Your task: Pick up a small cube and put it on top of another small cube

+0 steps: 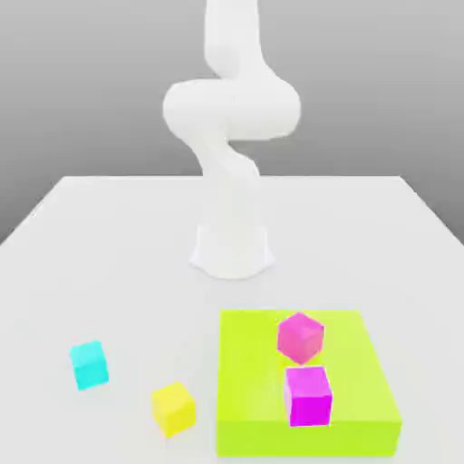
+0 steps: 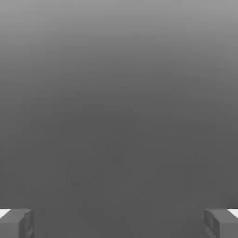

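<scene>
Gripper [image 2: 119, 223] fingers are seen spread wide at the hand view's edges, nothing held between them. No cube has been lifted yet; a descent to one is called for next.

On the white table [image 1: 109, 236], a flat lime-green block [image 1: 344, 426] carries two magenta cubes [image 1: 300, 336], the 12 o'clock one tilted. At 9 o'clock of it sit a yellow cube [image 1: 173, 409] and a cyan cube [image 1: 90, 364]. Which cubes are meant cannot be told.
</scene>
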